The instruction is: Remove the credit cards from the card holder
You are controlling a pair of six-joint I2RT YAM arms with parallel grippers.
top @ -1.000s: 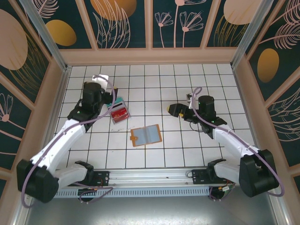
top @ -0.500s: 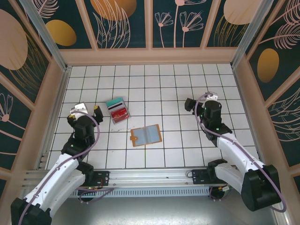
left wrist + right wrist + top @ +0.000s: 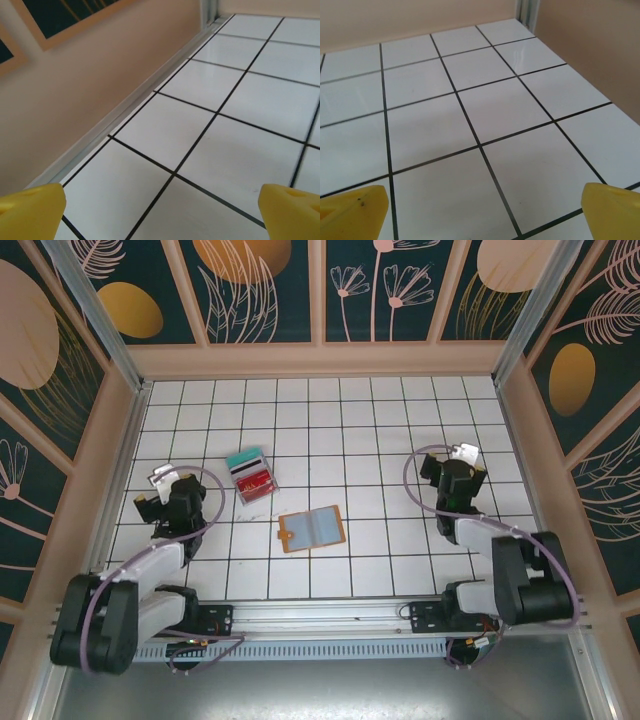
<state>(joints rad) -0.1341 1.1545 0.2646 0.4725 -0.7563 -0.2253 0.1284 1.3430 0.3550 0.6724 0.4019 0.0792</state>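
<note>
Top external view, from the left: the left arm sits folded close to its base, and the left pincer [image 3: 158,498] hangs over bare white tile near the left edge of the counter [image 3: 350,430]. Its jaws are spread wide with nothing between them. The left wrist view agrees: the two yellow fingertips [image 3: 30,212] stand far apart at the bottom corners, with tile and the beige side wall [image 3: 75,75] beyond them.

Further right, the loose credit cards [image 3: 251,474] lie in a small overlapping pile on the tiles, a teal card [image 3: 244,459] at the far end and a red card [image 3: 258,483] at the near end. A dark strip shows between them, too small to make out.

Just right of the pile and nearer the bases, apart from it, the card holder [image 3: 311,529] lies open and flat with its grey sleeves facing up. I cannot tell whether any card is left inside the sleeves.

At the right, the right pincer [image 3: 452,462] is also released and empty, over bare tile well clear of the holder. Its yellow fingertips [image 3: 612,210] sit wide apart in the right wrist view.

The emptying step looks finished or nearly so. If a card remains, the next move calls for one pincer to pin the holder while the other slides the card's edge out of its sleeve.
</note>
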